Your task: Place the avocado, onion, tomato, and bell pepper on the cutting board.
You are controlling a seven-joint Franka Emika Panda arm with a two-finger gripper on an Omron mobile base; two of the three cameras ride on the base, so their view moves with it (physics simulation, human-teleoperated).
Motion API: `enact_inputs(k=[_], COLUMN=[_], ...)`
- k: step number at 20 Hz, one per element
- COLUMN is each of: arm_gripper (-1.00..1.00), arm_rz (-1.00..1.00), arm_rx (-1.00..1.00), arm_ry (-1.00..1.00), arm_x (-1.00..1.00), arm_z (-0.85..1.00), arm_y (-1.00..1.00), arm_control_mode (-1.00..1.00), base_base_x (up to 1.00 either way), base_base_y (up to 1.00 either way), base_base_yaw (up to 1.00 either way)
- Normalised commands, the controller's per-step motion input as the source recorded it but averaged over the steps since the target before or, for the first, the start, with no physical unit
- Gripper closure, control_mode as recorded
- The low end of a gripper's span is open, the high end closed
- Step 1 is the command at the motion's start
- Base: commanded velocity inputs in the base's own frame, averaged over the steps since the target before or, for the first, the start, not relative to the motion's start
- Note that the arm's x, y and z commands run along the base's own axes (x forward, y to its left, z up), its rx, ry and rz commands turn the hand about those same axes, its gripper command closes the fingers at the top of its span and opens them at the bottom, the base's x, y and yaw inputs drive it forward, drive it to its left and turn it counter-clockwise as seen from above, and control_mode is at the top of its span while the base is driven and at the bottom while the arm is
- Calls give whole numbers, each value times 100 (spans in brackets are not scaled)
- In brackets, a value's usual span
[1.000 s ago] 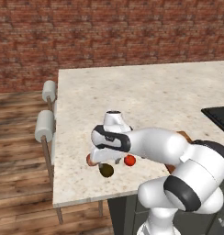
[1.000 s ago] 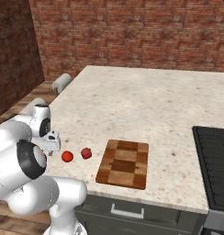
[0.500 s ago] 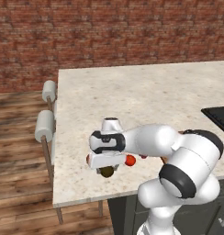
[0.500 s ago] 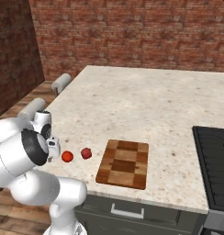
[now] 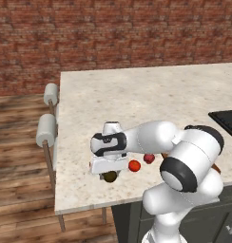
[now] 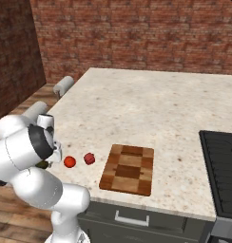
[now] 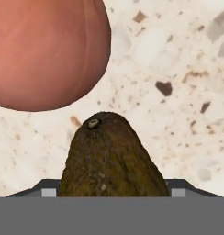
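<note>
We have the pincer (image 5: pixel 109 172) lowered over the avocado (image 7: pixel 109 158), which lies on the desk (image 5: pixel 137 99) close to its front edge, toward the corner nearest the two stools. In the hand view the dark fruit sits right between the finger tips, stem end pointing away from us, with the onion (image 7: pixel 47 50) just beyond it and apart from it. Whether the jaws are already pressing on the avocado we cannot tell: the tips are mostly hidden behind the fruit, so we call it a pincer around the avocado, not a confirmed grip. We judge the avocado to be light but awkward: egg-shaped, firm, with a skin that looks slightly rough, so it should not slide as readily as a smooth ball, yet its taper could let it squirt out toward the narrow end. We would take it across the broad belly, fingers on the two long flanks, low enough that the widest part sits between the pads. The tomato (image 5: pixel 134 165) lies just beside it along the same front edge, and the bell pepper (image 5: pixel 149 158) a little further on; both are smooth and round and we expect them to roll if nudged, so we would close gently and lift straight up. The cutting board (image 6: pixel 128 169) waits further along the front edge, past the bell pepper, with nothing on it.
</note>
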Motion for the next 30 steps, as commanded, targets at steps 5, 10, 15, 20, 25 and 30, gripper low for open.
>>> enact_inputs(k=[5, 10, 15, 20, 25, 30], arm_gripper=[100, 100, 100, 100, 100, 100], arm_rz=[-1, 0, 0, 0, 0, 0], arm_rx=[0, 0, 0, -6, -7, -5], arm_ry=[0, 0, 0, -1, -1, 0], arm_x=[-2, -1, 0, 0, 0, 0], arm_z=[33, 56, 60, 59, 56, 44], arm_y=[-9, -33, -50, -52, -62, -58], arm_control_mode=[-100, -100, -100, -100, -100, -100], base_base_x=[0, 0, 0, 0, 0, 0], base_base_y=[0, 0, 0, 0, 0, 0], base_base_yaw=[0, 0, 0, 0, 0, 0])
